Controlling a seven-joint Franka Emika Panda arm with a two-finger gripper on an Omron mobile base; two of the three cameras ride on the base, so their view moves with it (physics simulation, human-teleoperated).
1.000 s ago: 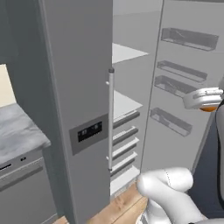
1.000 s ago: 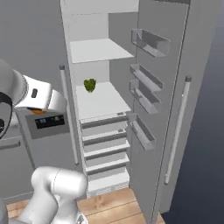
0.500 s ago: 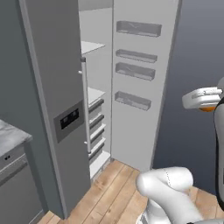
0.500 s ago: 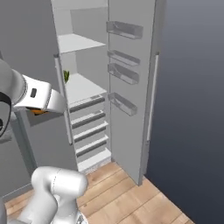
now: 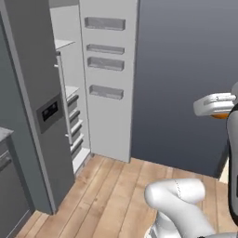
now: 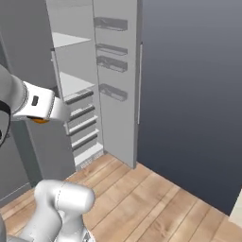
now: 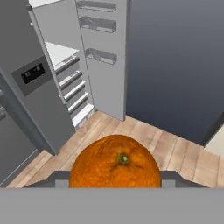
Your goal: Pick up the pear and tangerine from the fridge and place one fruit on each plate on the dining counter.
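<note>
The gripper (image 7: 114,186) is clamped on the tangerine (image 7: 114,162), which fills the low middle of the hand view. The fingertips are mostly hidden behind the fruit, so how deep the grip sits is probably unclear. The fridge (image 7: 52,83) stands open to the left. For this carry, hold the hand level and turn slowly toward the dining counter.

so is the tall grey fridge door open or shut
Open: the tall grey fridge has its right door swung wide, with white inner shelves and door racks showing.
</note>
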